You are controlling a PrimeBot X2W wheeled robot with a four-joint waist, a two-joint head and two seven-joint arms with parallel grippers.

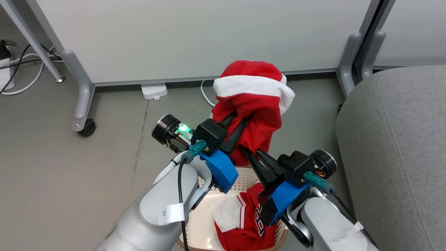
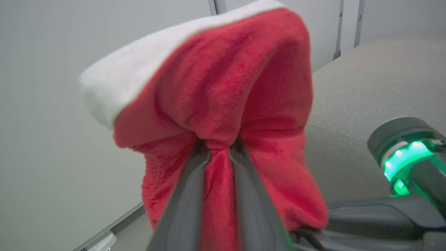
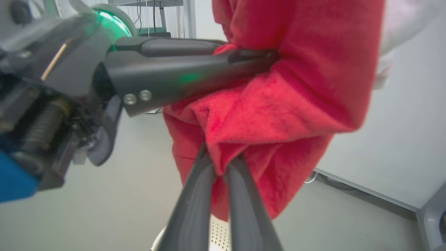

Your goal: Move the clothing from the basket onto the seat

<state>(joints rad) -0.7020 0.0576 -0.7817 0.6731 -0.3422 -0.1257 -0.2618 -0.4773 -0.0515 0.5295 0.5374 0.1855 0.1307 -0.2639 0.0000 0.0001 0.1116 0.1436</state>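
Grey seat at right. Basket on floor beneath both arms, striped jersey lying inside. Red garment, white-edged, held up above basket, left of seat. Left tool clamped on its middle; right tool pinching its lower fold.

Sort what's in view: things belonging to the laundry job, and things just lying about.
Job: plain red garment, held aloft by left gripper and right gripper, jaws shut on it; jersey in the basket; grey seat.
Lying about: power strip; floor cables; partition leg with castor.
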